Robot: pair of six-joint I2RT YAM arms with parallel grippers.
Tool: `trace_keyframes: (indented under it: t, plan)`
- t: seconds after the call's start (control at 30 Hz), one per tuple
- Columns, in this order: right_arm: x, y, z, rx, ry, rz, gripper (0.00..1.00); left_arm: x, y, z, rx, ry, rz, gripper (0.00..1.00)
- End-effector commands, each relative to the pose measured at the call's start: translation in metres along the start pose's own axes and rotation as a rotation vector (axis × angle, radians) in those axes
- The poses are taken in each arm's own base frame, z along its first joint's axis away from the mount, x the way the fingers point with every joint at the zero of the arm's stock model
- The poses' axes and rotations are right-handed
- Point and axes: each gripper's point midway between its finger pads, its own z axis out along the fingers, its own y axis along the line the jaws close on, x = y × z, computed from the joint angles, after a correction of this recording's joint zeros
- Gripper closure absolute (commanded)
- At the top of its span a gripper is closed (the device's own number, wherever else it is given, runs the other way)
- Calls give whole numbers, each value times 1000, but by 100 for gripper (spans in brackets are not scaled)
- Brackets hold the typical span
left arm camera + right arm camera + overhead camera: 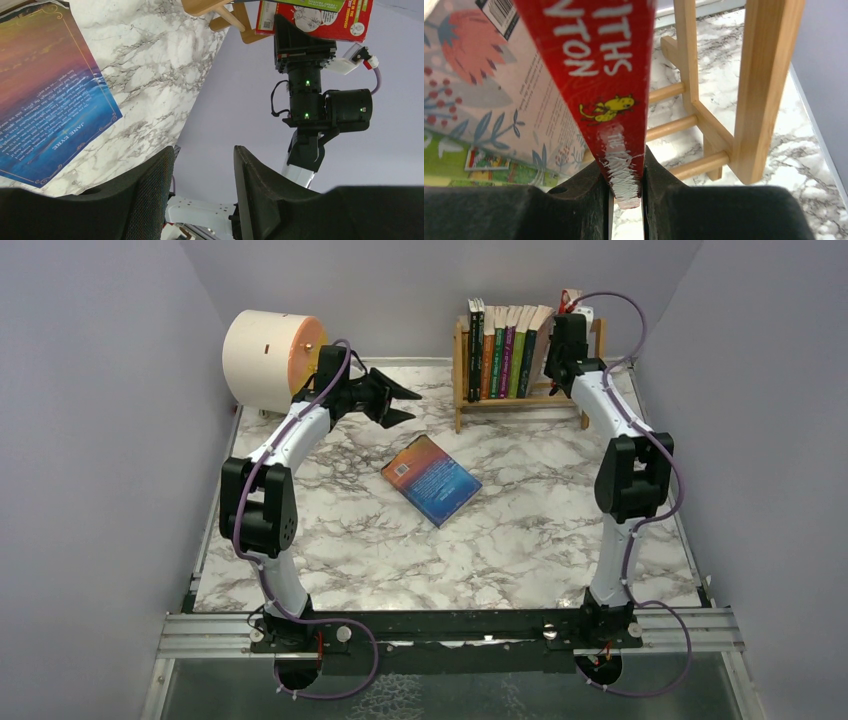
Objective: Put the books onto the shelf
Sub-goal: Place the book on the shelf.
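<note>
Several books [505, 355] stand upright in the light-wood shelf [462, 390] at the back of the table. At the shelf's right end my right gripper [566, 328] is shut on a red book [594, 75]. Its spine is pinched between my right gripper's [625, 170] jaws, beside a floral-covered book [484, 100] and the shelf's end frame [764, 85]. A blue and orange book [432, 478] lies flat in the middle of the table. My left gripper [400, 400] hovers above the table to the upper left of the blue book [50, 95]. My left gripper [204, 160] is open and holds nothing.
A cream cylinder with an orange face [270, 358] lies at the back left, just behind the left arm. Lilac walls close in the marble table [520, 540] on three sides. The right arm [310, 105] shows in the left wrist view with the red book [320, 20].
</note>
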Motion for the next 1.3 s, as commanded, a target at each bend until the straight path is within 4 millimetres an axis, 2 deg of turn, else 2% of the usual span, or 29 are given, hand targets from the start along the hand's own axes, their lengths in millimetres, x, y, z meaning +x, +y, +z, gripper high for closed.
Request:
trace_keyframes:
  t: [0.0,0.2,0.4,0.73,1.07,1.27]
  plan:
    - [-29,10,9,-44,-58,30,99,5,-11,-12,25,-11,37,60]
    - [-17,16,27,-67,-27,28,99,7,-11,-14,26,-12,36,60]
    - [-5,26,36,-105,-3,23,99,7,-12,-15,28,-14,36,60]
    - [14,36,41,-166,38,-17,99,6,-11,-17,28,-13,28,60]
    - [21,37,41,-199,-72,12,99,6,-9,-17,28,-12,24,61]
    - [31,44,47,-232,-58,13,99,6,-6,-17,25,-15,19,61]
